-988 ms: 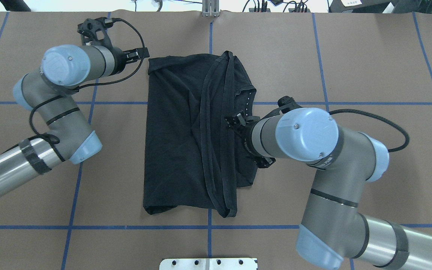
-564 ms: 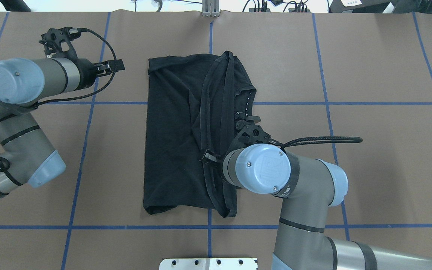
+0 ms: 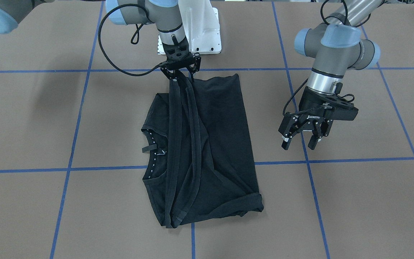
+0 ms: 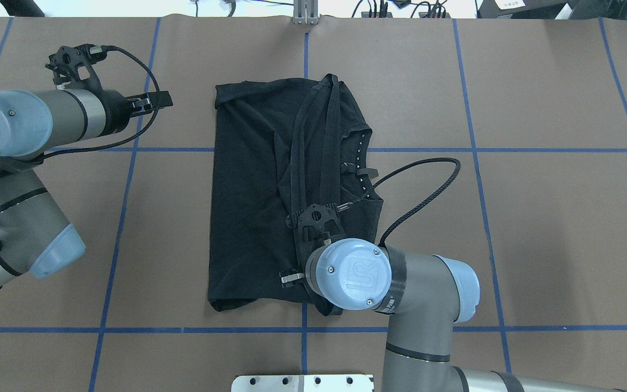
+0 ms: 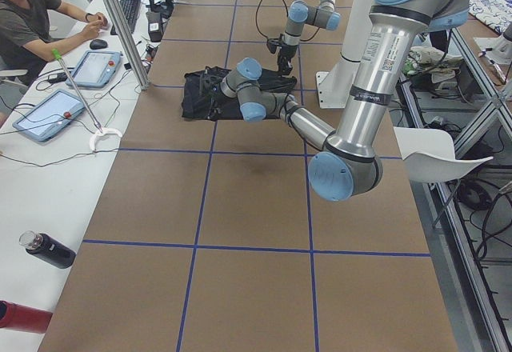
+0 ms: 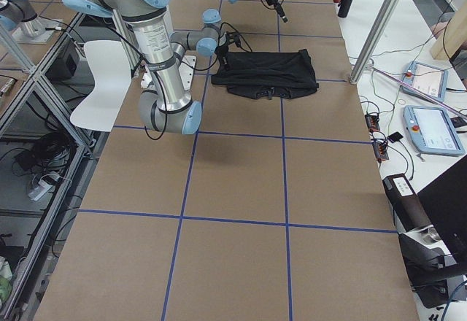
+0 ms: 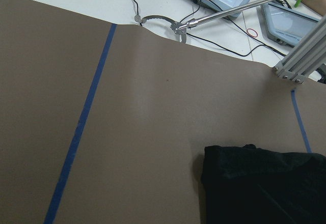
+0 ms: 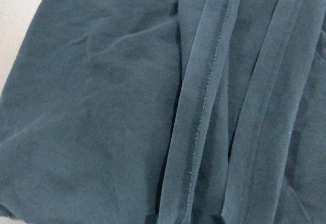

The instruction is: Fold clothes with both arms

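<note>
Right now the black shirt (image 4: 253, 190) lies flat on the brown table (image 4: 536, 218), folded lengthwise into a tall strip and crossing a blue tape line (image 4: 536, 149). Its hemmed edges (image 3: 183, 126) run as narrow bands down the shirt's middle. The collar (image 3: 150, 154), dotted with small white marks, shows along the shirt's long side nearer the right arm (image 4: 428, 283). The right gripper (image 3: 183, 78) points straight down over the shirt's end closest to the robot, where those bands run together. Its jaws are half open and closing, one fingertip (image 4: 290, 278) sticking out past the wrist in the overhead view; whether they touch the cloth I cannot tell. The right wrist camera sees only dark cloth and seams up close. The left gripper (image 3: 299, 144) hangs beyond the shirt's other long side, well apart from it, jaws wide open with nothing between them. Its wrist camera catches one corner of the shirt at the lower right.
</note>
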{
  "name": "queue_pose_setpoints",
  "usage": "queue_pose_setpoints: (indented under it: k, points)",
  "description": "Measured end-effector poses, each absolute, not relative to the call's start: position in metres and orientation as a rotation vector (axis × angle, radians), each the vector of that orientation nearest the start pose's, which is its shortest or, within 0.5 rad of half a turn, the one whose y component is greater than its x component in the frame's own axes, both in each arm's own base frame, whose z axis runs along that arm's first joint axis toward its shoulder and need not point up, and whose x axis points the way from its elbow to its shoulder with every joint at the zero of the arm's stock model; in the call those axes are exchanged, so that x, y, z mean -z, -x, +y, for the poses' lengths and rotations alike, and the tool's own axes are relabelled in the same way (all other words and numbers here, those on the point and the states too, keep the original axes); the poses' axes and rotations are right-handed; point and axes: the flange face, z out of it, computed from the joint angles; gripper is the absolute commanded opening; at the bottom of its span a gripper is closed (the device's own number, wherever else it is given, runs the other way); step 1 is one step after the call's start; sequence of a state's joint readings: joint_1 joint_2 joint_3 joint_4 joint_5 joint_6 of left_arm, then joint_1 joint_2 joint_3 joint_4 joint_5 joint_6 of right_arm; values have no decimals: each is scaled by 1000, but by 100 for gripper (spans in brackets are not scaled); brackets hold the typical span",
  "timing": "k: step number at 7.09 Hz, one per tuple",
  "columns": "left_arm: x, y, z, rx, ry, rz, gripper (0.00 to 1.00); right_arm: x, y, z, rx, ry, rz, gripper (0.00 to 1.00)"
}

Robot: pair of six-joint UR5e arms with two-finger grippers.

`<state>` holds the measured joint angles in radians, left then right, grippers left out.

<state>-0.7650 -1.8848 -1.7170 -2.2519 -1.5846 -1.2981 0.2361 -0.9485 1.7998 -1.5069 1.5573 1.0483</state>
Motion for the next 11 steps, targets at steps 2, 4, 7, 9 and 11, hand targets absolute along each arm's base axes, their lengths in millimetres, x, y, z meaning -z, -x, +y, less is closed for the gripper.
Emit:
queue_pose_setpoints:
  k: [2,4,7,9,11]
  points:
    - [-347,-353,-521,432,-555,1001,100,-198,614,-272,314,-388,-787,45]
    - [-348,-353,-521,432,-553,998,100,-194,634,-275,313,-407,-749,40]
    - [-349,-354,-521,432,-552,997,100,-194,638,-275,306,-412,-708,0]
    - [-348,-353,-521,432,-553,998,100,-194,636,-274,296,-409,-693,0]
    - [-345,-352,-520,432,-556,1005,100,-197,621,-273,292,-407,-693,0]
